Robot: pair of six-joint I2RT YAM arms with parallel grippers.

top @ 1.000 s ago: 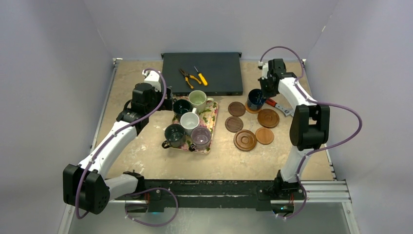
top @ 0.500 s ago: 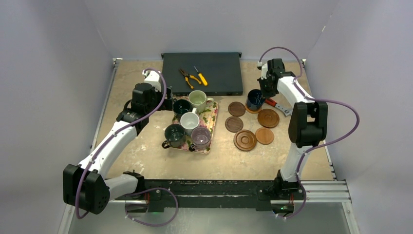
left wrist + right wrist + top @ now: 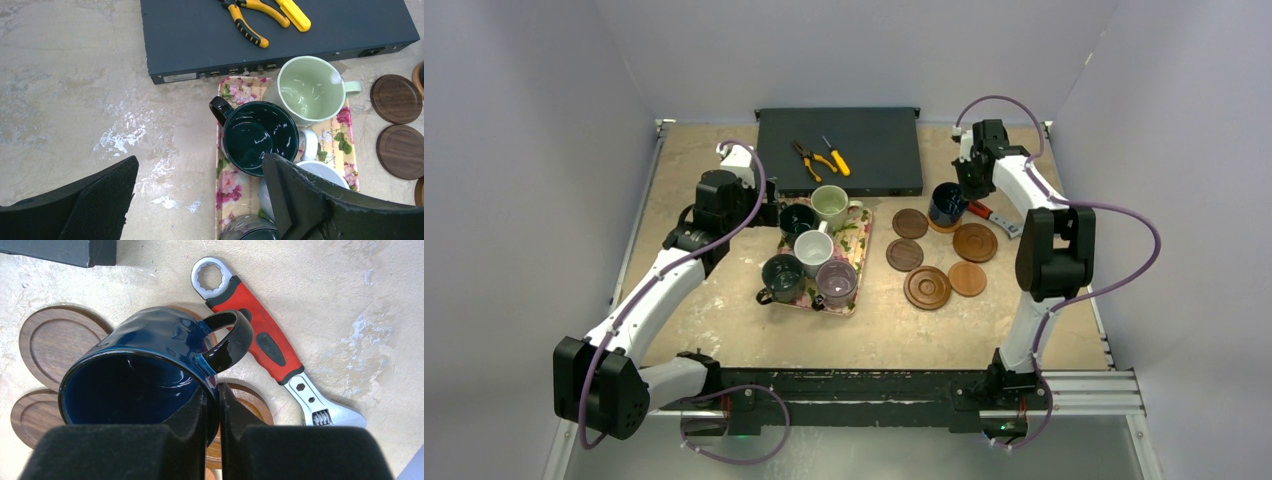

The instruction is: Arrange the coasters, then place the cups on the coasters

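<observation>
1. My right hand [image 3: 215, 396] is pinching the wall of the navy cup [image 3: 140, 365]. One finger is inside the bowl and the other outside, just beside the handle, which points toward the wrench [image 3: 267, 347].
2. The navy cup stands upright on the tan coaster [image 3: 941, 227] at the far end of the coaster group, well apart from the tray [image 3: 235, 92].
3. What the coming move turns on, as I judge it: the hand sits directly above the rim with a finger down inside. Letting go calls for a straight rise, since any sideways pull could drag the cup off its disc.
4. My left hand [image 3: 200, 162] is spread wide and holds nothing. The dark teal cup [image 3: 257, 137] lies just ahead of it, closer to the right finger, with its handle turned to the far left. This arm is the nearer one to the cups on the tray.
5. Only a sliver of the tan coaster shows from above, so I cannot tell whether the cup is centred on it. I also cannot tell how firmly the pads press. The nearest tray cups are cut off in the left wrist view.
</observation>
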